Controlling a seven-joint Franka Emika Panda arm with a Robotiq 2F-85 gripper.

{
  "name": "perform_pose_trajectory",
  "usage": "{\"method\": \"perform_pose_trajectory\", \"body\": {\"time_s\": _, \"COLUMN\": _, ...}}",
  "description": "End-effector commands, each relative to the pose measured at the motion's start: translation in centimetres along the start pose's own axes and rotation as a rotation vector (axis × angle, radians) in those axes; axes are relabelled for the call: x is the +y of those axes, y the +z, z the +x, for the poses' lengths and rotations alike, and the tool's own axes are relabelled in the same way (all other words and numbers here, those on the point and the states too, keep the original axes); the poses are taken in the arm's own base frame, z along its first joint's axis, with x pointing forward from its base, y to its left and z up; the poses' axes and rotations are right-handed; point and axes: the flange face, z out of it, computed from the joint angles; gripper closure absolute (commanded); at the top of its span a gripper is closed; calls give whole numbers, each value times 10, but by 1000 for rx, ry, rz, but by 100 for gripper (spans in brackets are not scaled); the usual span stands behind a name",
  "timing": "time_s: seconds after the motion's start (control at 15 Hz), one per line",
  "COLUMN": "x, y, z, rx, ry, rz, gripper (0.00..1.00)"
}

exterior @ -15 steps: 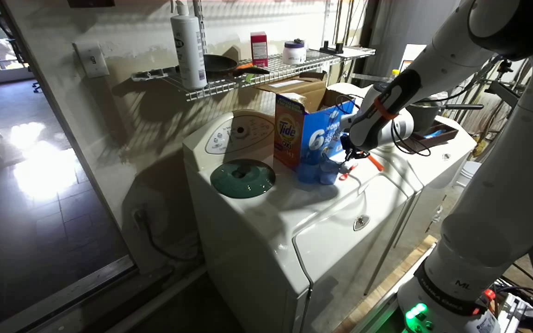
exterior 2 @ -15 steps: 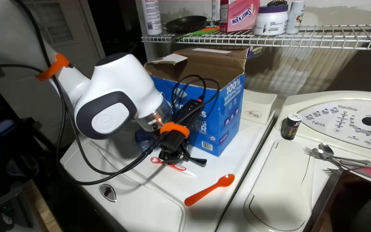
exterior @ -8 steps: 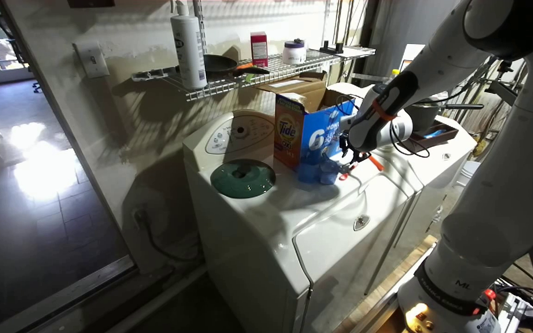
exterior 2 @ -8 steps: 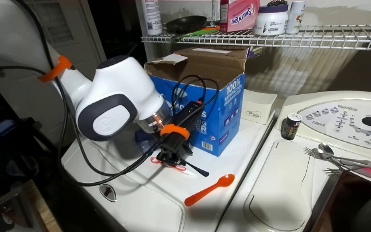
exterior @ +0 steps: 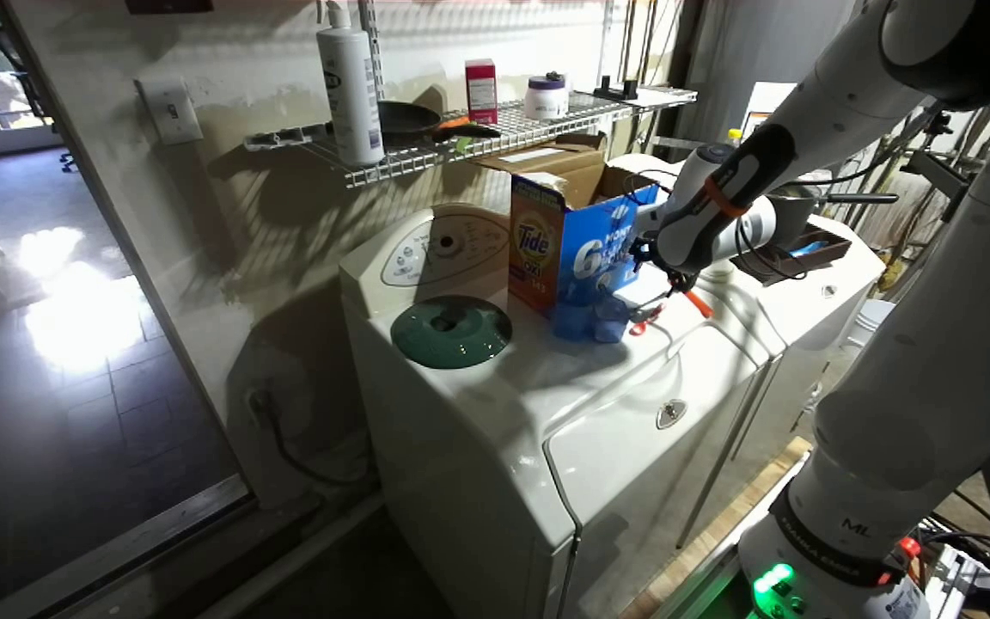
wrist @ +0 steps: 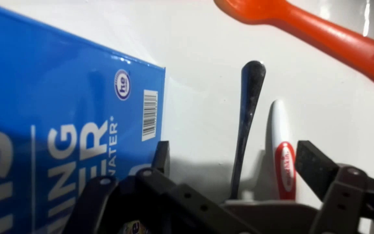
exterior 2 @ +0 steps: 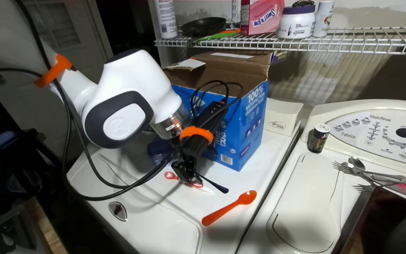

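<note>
Well, the black two-fingered hand (wrist: 235, 158) is held wide, and nothing is gripped. In the wrist view, a thin, dark, shiny metal handle (wrist: 248, 110) is seen between its fingers, with its long side pointed away from the hand. A red-and-white plastic spoon (wrist: 285, 162) is found beside it, close to one finger. By the other finger, a blue cardboard box (wrist: 76, 94) is seen.

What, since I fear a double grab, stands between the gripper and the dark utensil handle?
In the wrist view, a red-and-white spoon shows between the dark handle and one finger of the open gripper. Nothing visible intervenes on the opposite side.
</note>
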Motion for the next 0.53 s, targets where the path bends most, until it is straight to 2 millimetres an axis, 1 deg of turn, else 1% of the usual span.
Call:
{"method": "perform_pose_trajectory", "body": {"time_s": 0.0, "x": 10, "y": -34, "z": -9, "rx": -25, "ry": -14, "rz": 19, "gripper": 0}}
{"method": "perform_pose_trajectory", "body": {"time_s": 0.27, "x": 22, "y": -67, "z": -10, "rx": -38, "ry": -9, "rz": 12, "gripper": 0}}
{"method": "perform_pose_trajectory", "body": {"time_s": 0.47, "x": 27, "y": -88, "z": -11, "rx": -48, "ry": 6, "rz": 14, "gripper": 0}}
